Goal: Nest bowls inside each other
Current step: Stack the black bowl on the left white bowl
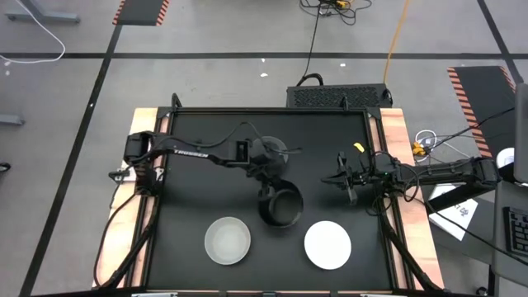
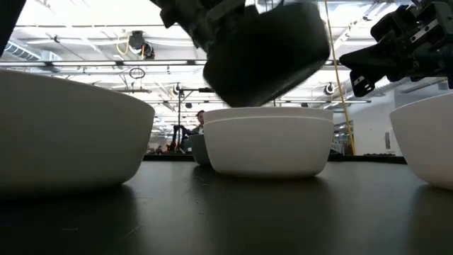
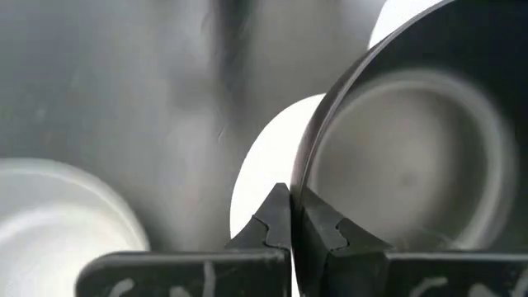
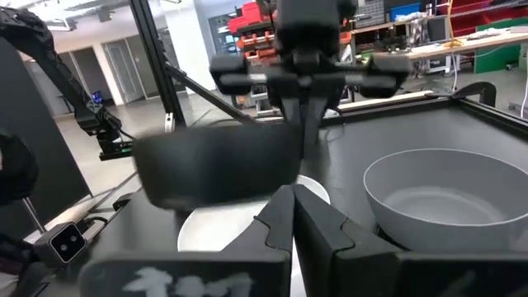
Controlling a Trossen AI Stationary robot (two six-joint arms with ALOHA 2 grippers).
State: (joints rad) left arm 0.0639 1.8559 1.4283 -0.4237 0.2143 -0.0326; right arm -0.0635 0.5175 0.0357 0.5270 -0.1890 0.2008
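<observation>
My left gripper is shut on a black bowl at the table's middle. The bowl is lifted and tilted in the low view, above a white bowl that stands on the table. A translucent pale bowl and another white bowl stand near the front edge. A grey bowl stands farther back, partly under the left arm. My right gripper is shut and empty, right of the black bowl. My left gripper pinches the black bowl's rim, one finger inside the bowl and one finger outside. The fingers come from above, slanting down. The bowl hangs tilted below them, clear of the table, over the white bowl.
The black table top is framed by a raised rim. Cables run along the right arm. Bare table top lies at the far left and between the two front bowls.
</observation>
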